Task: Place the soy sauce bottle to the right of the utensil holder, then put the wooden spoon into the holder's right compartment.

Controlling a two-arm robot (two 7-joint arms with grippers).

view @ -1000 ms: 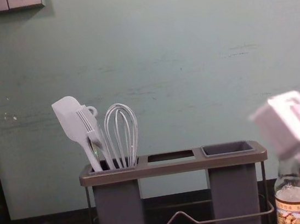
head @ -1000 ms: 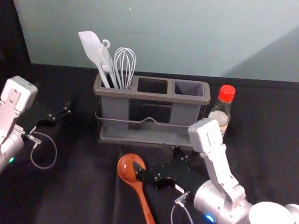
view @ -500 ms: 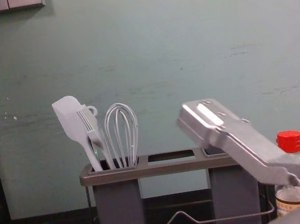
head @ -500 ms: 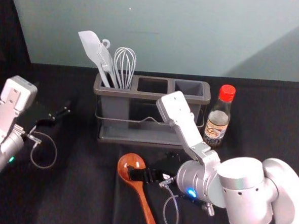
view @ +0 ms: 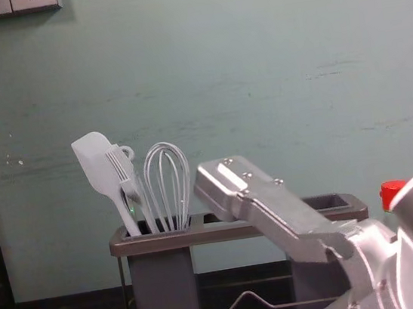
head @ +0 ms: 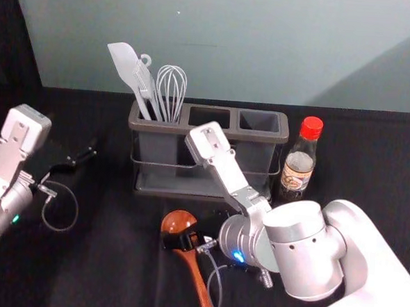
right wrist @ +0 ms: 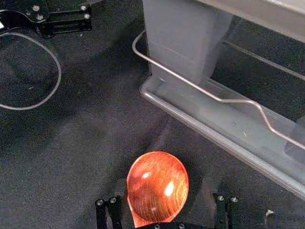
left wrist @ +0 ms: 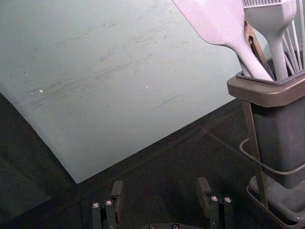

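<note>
The soy sauce bottle (head: pixel 298 159) stands upright beside the right end of the utensil holder (head: pixel 207 133); its red cap (view: pixel 393 192) shows in the chest view. On the dark cloth in front of the holder lies the wooden spoon (head: pixel 199 282), bowl toward the holder. My right gripper (head: pixel 179 241) is over the spoon's bowl. In the right wrist view the spoon (right wrist: pixel 158 183) lies between the parted fingers of the right gripper (right wrist: pixel 164 206), which is open. My left gripper (head: pixel 80 161) is parked left of the holder, open in its wrist view (left wrist: pixel 161 202).
A white spatula (head: pixel 129 69), a brush and a whisk (head: pixel 171 89) stand in the holder's left compartment. The wall (head: pixel 232 44) rises behind the table. My right forearm extends across the right front, in front of the bottle.
The right arm has swung leftward from in front of the bottle, and its gripper has turned over the spoon's bowl. Bottle, spoon and left arm look unmoved.
</note>
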